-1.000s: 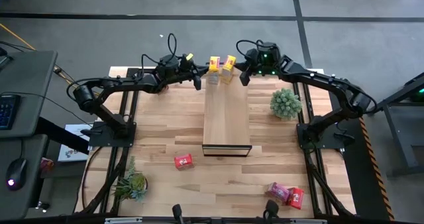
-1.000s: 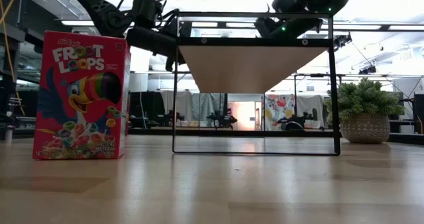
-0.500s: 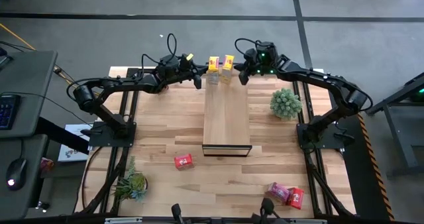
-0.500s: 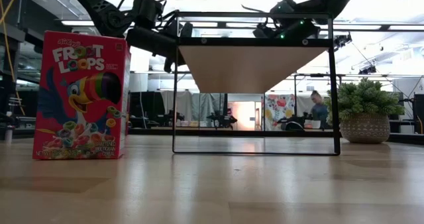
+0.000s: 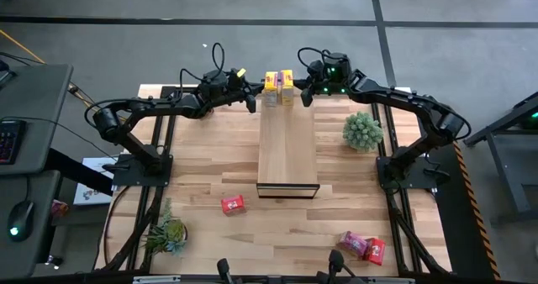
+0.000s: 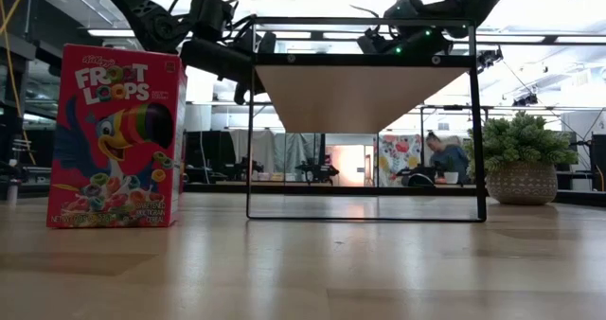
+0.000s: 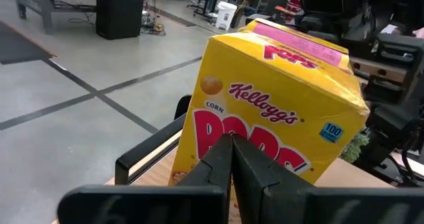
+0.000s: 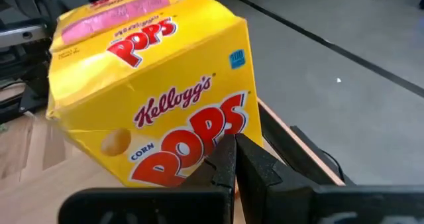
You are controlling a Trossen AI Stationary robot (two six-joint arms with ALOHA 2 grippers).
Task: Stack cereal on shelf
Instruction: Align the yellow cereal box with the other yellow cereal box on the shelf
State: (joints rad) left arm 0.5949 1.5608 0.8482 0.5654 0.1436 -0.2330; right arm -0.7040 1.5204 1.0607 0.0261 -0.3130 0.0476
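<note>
The wooden table [image 5: 202, 166] carries the shelf [image 5: 287, 154] at its centre, a long plank-topped unit running away from the near edge; seen from the low camera its dark frame [image 6: 365, 121] stands open beneath the top.

A potted plant [image 5: 362, 131] sits on the right gripper's side of the shelf, and a second plant [image 5: 169, 234] lies near the front left corner.

Two yellow boxes [image 5: 279, 87] stand side by side at the shelf's far end, between the two sets of fingers.

The left gripper [image 7: 231, 161] is pressed closed, empty, its tips just before the left yellow box [image 7: 271, 108].

The right gripper [image 8: 235, 159] is likewise clenched on nothing, tips against the face of the right yellow box [image 8: 159, 98].

A red box [image 5: 233, 204] stands on the table by the shelf's near end, well apart from both grippers. Two more boxes [image 5: 363, 247], pink and red, lie near the front right corner.
</note>
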